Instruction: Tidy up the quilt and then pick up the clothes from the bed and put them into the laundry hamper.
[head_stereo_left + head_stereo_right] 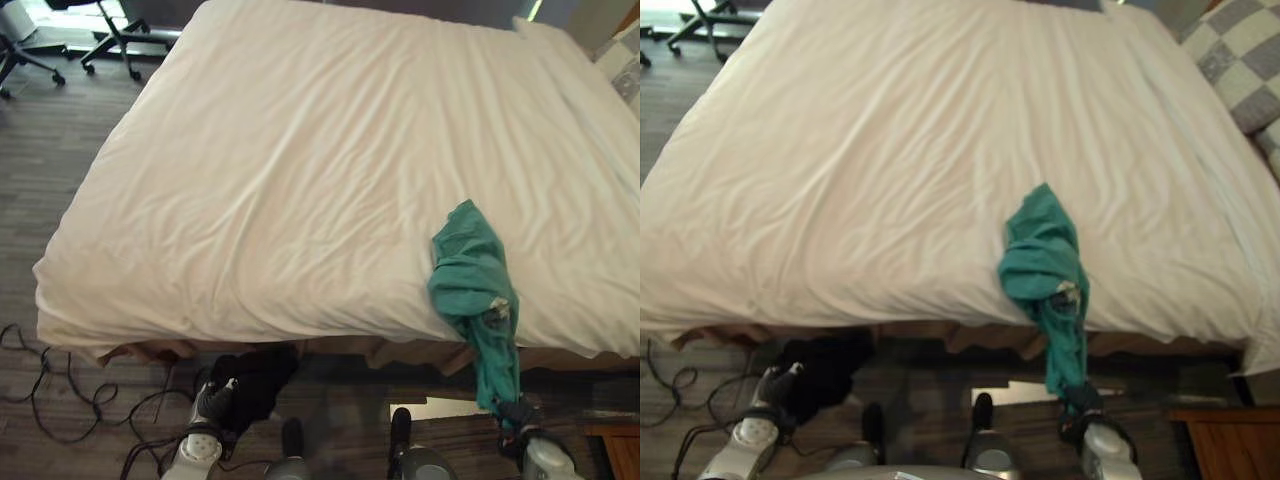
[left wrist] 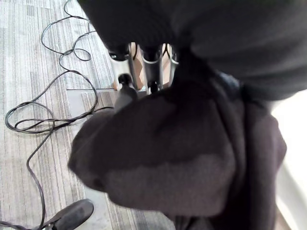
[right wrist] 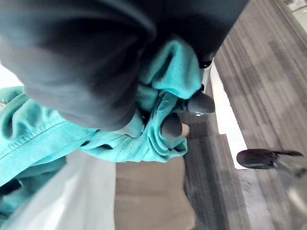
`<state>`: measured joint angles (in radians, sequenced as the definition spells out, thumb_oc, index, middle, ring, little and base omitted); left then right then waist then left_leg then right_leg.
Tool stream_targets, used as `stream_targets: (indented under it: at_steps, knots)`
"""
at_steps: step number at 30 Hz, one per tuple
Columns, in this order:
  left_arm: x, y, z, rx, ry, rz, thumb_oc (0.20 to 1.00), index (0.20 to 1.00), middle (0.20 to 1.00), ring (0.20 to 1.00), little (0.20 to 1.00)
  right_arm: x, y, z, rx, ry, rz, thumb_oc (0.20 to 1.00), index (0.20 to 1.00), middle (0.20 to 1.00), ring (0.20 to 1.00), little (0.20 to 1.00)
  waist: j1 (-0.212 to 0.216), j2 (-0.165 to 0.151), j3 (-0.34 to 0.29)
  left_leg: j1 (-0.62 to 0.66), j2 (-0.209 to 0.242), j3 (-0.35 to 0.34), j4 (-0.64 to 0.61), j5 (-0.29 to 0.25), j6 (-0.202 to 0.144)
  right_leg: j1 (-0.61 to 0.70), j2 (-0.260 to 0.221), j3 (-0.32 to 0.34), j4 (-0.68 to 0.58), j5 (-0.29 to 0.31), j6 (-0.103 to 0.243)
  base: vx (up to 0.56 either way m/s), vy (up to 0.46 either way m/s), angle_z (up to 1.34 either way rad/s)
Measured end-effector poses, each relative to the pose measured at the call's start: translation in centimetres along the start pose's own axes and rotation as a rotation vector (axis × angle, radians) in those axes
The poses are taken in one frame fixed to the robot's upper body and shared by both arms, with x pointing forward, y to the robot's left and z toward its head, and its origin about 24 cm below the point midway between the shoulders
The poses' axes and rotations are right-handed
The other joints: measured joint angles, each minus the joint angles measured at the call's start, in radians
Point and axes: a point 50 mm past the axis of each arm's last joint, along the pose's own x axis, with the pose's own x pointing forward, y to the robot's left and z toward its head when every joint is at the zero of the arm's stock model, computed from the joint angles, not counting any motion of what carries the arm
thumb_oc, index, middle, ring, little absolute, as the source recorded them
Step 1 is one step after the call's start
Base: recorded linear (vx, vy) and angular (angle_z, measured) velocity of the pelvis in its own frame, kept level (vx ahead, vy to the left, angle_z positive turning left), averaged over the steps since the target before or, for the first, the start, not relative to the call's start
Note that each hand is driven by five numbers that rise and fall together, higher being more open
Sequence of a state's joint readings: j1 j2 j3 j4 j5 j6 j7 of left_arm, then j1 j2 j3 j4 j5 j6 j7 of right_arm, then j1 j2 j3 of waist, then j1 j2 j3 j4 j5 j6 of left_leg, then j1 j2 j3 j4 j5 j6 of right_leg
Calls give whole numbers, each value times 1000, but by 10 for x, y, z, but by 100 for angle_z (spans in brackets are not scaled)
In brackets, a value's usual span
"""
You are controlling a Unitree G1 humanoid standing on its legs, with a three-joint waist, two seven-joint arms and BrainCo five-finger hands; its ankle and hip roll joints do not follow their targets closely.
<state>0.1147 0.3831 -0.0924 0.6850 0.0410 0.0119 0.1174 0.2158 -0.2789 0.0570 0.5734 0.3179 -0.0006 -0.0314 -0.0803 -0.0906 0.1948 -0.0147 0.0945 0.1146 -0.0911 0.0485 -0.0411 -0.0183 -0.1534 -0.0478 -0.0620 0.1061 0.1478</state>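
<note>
my right robot hand (image 1: 520, 418) sits low off the near edge of the bed (image 1: 300, 180) in the left eye view, fingers closed on the tail of the teal garment (image 1: 470, 275), which runs up over the edge so its bunched upper part lies on the quilt (image 1: 260, 150). my left robot hand (image 1: 222, 395) is down by the floor at the near edge, gripping a black garment (image 1: 262, 375) that hangs clear of the bed. the quilt looks spread fairly smooth. an office chair (image 1: 115, 35) stands at the far left.

the right eye view shows the same layout, plus a checked pillow (image 1: 1240, 60) at the far right corner.

in the left wrist view the black cloth is bundled round the dark-tipped fingers, held above the grey floor (image 2: 29, 72).

in the right wrist view the fingertips (image 3: 171, 125) curl into a fold of the teal cloth, so the grip is on a pinch of fabric rather than the bulk.

what worries me: most of the teal piece rests on the quilt, so pulling it away could drag the quilt and wrinkle it again, or the thin pinch could slip. i see no hamper here, so turning to find it with both loads dangling risks a snag or a drop.

a small pale tag (image 1: 498, 310) shows on the teal garment; i can't read any writing on it.
</note>
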Motion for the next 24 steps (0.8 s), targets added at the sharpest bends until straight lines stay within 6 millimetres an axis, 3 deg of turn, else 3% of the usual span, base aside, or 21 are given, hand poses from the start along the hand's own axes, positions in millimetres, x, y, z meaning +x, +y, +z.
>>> stream_targets:
  at_steps: [4,7,8,9,10,11,12,13,14,15,16,17,18,19,20,21,22,23,24]
  knots:
    - [1,-13,1,-30,2,-21,200,200,200,200,200,6,31,-1,-154,26,144,200,200,200,200,200,15,25,-1,-2,17,-62,0,25,-12,43,29,-36,-26,-7,-10,-16,-133,45]
    - [-4,-37,7,-137,-16,-56,200,200,200,200,200,22,52,35,-362,-71,218,200,200,200,200,200,89,85,-12,-48,29,-141,3,55,-34,46,50,-113,-27,-12,-17,-138,-153,66]
    - [-4,-43,12,-166,-32,-67,200,200,200,200,200,27,54,46,-395,-98,221,200,200,200,200,200,108,107,-10,-69,30,-173,3,64,-34,47,56,-139,-27,-15,-22,-112,-79,132]
    - [-7,-53,18,-196,-57,-87,200,200,200,200,200,32,53,65,-421,-148,199,200,200,200,200,200,158,145,-10,-106,34,-231,3,79,-33,53,74,-186,-25,-21,-32,-214,-96,131]
    - [-6,-56,24,-208,-68,-94,200,200,200,200,200,34,45,71,-440,-164,163,200,200,200,200,200,160,154,-9,-121,33,-255,10,76,-36,57,69,-210,-27,-30,-45,-189,-93,183]
    - [-6,-60,25,-212,-62,-102,200,200,200,200,200,36,45,84,-439,-197,141,200,200,200,200,200,200,176,1,-140,28,-203,3,3,21,95,63,-293,-16,-48,-58,-244,-111,256]
    - [-3,-56,30,-217,-74,-85,200,200,200,200,200,33,39,80,-454,-203,114,200,200,200,200,200,173,134,9,-162,37,-6,52,-54,-4,132,4,-416,-20,-46,-77,-143,-41,282]
    - [-2,-56,31,-218,-71,-84,200,200,200,200,200,33,37,76,-458,-187,104,200,200,200,200,200,170,122,10,-174,41,88,85,-35,-1,156,-20,-471,-21,-49,-78,-146,10,270]
    - [-5,-54,24,-237,-51,-70,200,200,200,200,200,32,38,70,-458,-172,98,200,200,200,200,200,180,106,1,-176,51,238,155,-26,5,184,-57,-538,-15,-58,-92,-115,63,208]
    - [-8,-53,14,-264,-13,-47,200,200,200,200,200,31,38,67,-445,-174,75,200,200,200,200,200,174,104,-8,-169,64,353,239,-40,22,222,-75,-622,-15,-64,-77,-18,80,178]
    - [-8,-52,12,-267,-5,-40,200,200,200,200,200,30,34,62,-439,-163,58,200,200,200,200,200,164,105,-10,-163,68,368,259,-44,31,239,-80,-651,-12,-69,-54,93,186,180]
    - [-10,-56,6,-291,23,-31,200,200,200,200,200,27,30,52,-414,-136,25,200,200,200,200,200,170,131,-27,-142,69,396,278,-67,73,272,-74,-723,13,-72,-17,216,270,226]
    - [-9,-63,7,-327,43,-42,200,200,200,200,200,21,17,30,-371,-63,-39,200,200,200,200,200,146,134,-47,-139,36,364,267,-66,96,298,-89,-791,63,-92,-5,204,322,249]
    - [-8,-62,9,-337,40,-40,200,200,200,200,200,19,17,19,-353,-19,-49,200,200,200,200,200,143,128,-61,-134,-4,318,237,-60,104,293,-121,-777,112,-96,-10,181,312,249]
    - [-12,-61,-1,-334,71,-35,200,200,200,200,200,16,21,8,-315,13,-50,200,200,200,200,200,152,113,-63,-137,-66,250,213,-37,121,279,-185,-760,282,-89,-13,121,254,207]
    - [-9,-59,2,-332,64,-32,200,200,200,200,200,12,21,-2,-304,44,-53,200,200,200,200,200,139,102,-63,-133,-87,187,200,-30,132,254,-234,-762,413,-130,-40,85,237,209]
    - [-7,-54,4,-331,58,-19,200,200,200,200,200,9,25,-11,-288,73,-47,200,200,200,200,200,153,88,-60,-131,-120,115,187,-27,156,213,-249,-710,511,-166,-30,32,145,228]
    - [-2,-47,8,-312,56,1,200,200,200,200,200,7,28,-14,-268,76,-53,200,200,200,200,200,140,77,-40,-122,-152,28,170,-10,175,139,-249,-632,660,-179,-37,-5,76,211]
    - [0,-43,7,-293,63,11,200,200,200,200,200,10,31,-10,-267,63,-49,200,200,200,200,200,137,81,-34,-109,-164,3,149,2,171,73,-219,-541,714,-190,-28,-20,-21,201]
